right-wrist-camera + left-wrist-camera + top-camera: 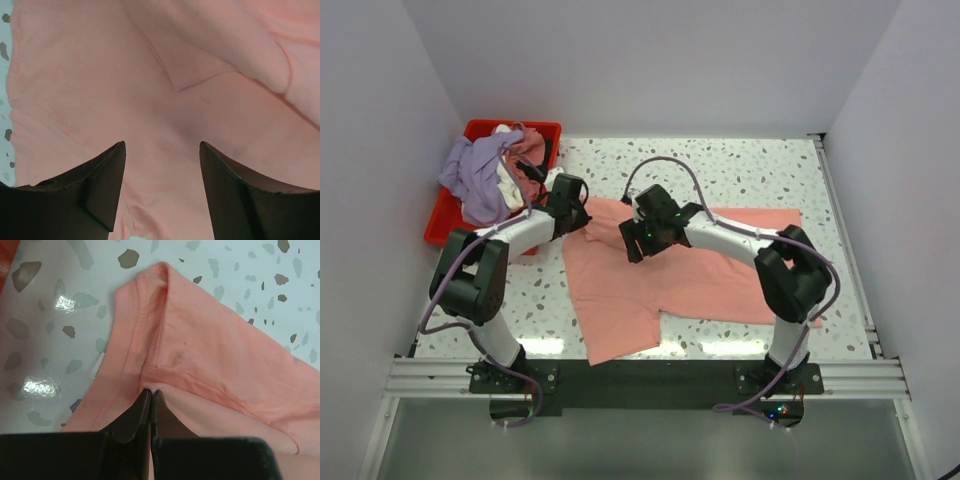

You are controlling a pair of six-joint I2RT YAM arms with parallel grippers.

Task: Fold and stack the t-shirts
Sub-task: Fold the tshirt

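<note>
A salmon-pink t-shirt lies spread across the middle of the table. My left gripper is at its upper-left corner. In the left wrist view the left gripper is shut, pinching a hemmed fold of the shirt at its fingertips. My right gripper hovers over the shirt's upper middle. In the right wrist view the right gripper is open, with only flat pink cloth below it. Lavender, white and dusty rose t-shirts are heaped in the bin.
A red plastic bin stands at the table's back-left corner, close to my left arm. White walls enclose the speckled table on three sides. A metal rail runs along the near edge.
</note>
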